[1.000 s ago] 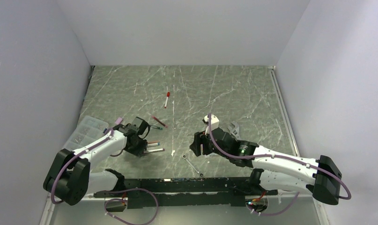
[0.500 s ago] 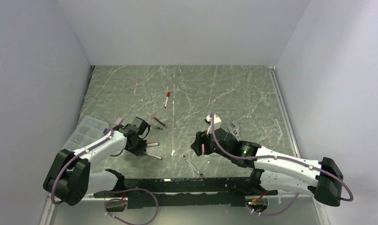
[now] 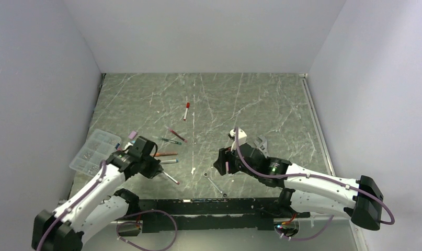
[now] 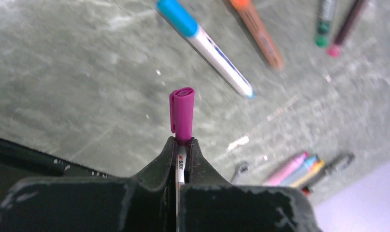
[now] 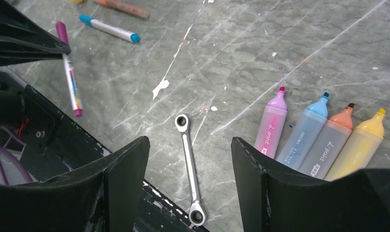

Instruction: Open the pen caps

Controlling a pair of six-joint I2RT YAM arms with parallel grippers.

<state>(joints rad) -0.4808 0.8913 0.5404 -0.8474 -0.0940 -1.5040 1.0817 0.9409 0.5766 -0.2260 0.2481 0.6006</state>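
**Magenta cap [image 4: 181,108] sat on a thin pen [image 4: 180,166] clenched in the left hand [image 4: 182,146].**
The capped end jutted past the fingertips [image 4: 166,154]; a blue cap [image 4: 177,14] topped another pen lying on the counter [image 4: 62,72] beyond. The right hand [image 5: 189,142] hung released over a silver wrench [image 5: 188,162], four highlighters [image 5: 304,135] just beside it.

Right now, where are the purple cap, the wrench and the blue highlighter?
purple cap [image 4: 182,116], left wrist view, cap's middle
wrench [image 5: 190,168], right wrist view, its shaft
blue highlighter [image 5: 305,134], right wrist view, its body
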